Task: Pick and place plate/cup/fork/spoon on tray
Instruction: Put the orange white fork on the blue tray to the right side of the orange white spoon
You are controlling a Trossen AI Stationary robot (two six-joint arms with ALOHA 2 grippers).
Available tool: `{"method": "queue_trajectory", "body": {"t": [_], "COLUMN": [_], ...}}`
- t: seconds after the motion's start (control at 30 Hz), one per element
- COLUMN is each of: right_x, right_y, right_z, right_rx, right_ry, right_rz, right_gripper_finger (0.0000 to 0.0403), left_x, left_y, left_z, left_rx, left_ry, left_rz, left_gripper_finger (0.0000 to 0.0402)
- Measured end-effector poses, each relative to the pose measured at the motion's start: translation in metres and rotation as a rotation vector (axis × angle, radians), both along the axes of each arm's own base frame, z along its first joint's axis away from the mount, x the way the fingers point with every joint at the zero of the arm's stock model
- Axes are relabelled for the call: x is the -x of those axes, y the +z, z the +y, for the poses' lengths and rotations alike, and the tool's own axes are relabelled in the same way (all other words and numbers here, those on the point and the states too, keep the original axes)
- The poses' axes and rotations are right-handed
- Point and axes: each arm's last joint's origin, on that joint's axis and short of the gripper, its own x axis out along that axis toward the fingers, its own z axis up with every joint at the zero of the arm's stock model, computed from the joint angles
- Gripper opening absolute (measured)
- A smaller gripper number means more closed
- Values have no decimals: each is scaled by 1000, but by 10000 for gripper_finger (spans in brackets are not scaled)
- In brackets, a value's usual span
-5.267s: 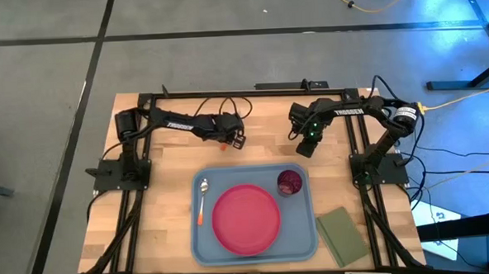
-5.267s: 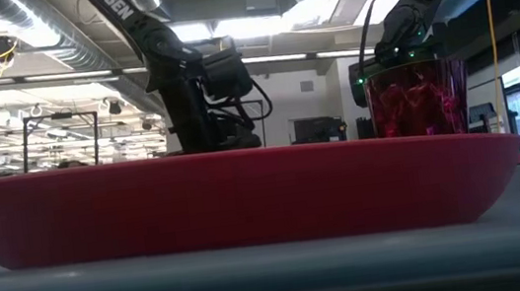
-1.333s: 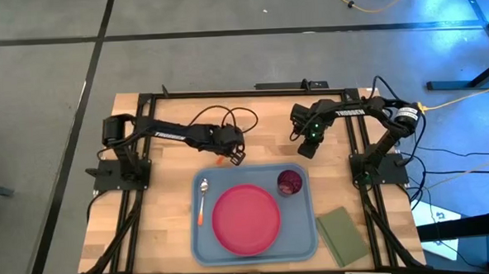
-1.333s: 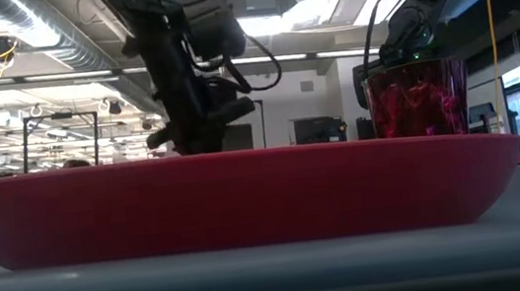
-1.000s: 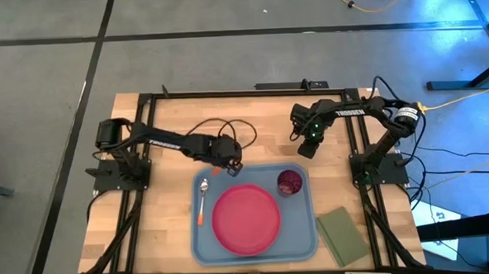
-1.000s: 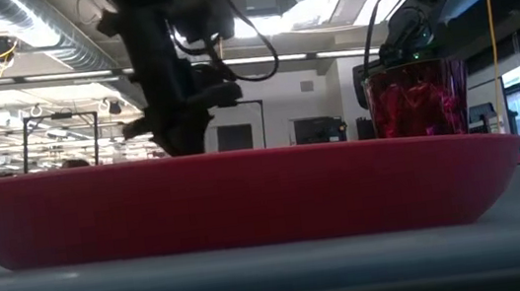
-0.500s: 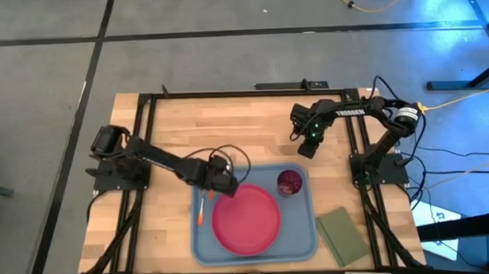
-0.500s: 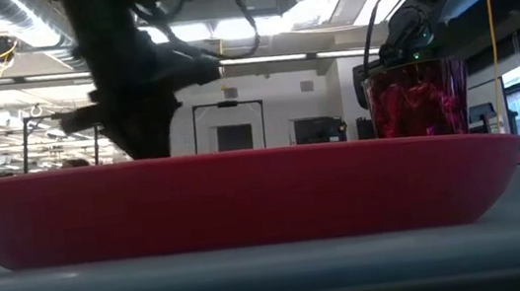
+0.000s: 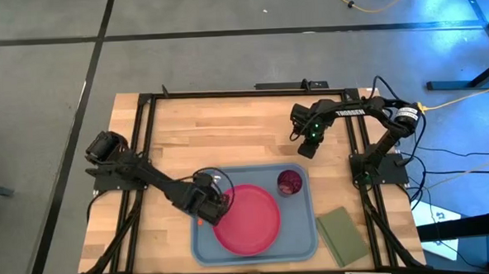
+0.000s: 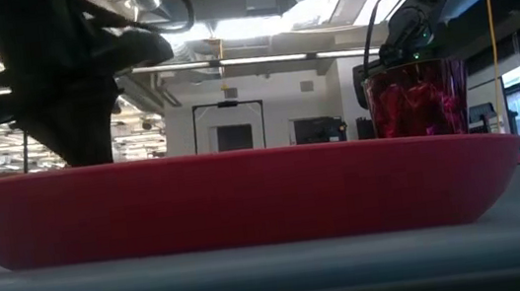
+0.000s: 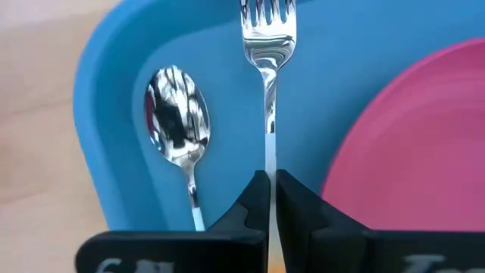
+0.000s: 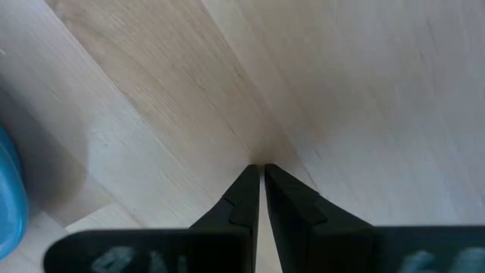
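Left arm now over the tray's left side, fork pinched.

From above we see the left gripper point(image 9: 215, 206) has swung from the far counter point(image 9: 252, 124) onto the tray point(image 9: 307, 237); one plate point(image 9: 250, 218), one cup point(image 9: 289, 182). Left wrist: we count one fork point(image 11: 267, 45) pinched in its jaws, one spoon point(image 11: 177, 129) beside. Right wrist: the right gripper point(image 12: 261, 176) waits far right, jaws pressed together.

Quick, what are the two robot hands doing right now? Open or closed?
Left gripper: shut on the fork, over the tray.
Right gripper: shut, holding nothing, above bare table.
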Motion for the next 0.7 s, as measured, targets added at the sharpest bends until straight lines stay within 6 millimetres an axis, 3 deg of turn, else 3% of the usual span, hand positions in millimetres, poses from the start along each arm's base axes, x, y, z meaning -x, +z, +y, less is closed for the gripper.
{"method": "queue_trajectory", "body": {"t": [0.3, 0.7], "right_x": [0, 0], "right_y": [0, 0], "right_z": [0, 0], "right_rx": [0, 0], "right_ry": [0, 1], "right_rz": [0, -1], "right_gripper_finger": [33, 33], "left_x": [1, 2], "left_y": [-25, -26], "left_z": [-14, -20], "left_rx": [36, 129], "left_ry": [58, 127], "left_rz": [53, 48], "left_gripper_finger": [2, 3]}}
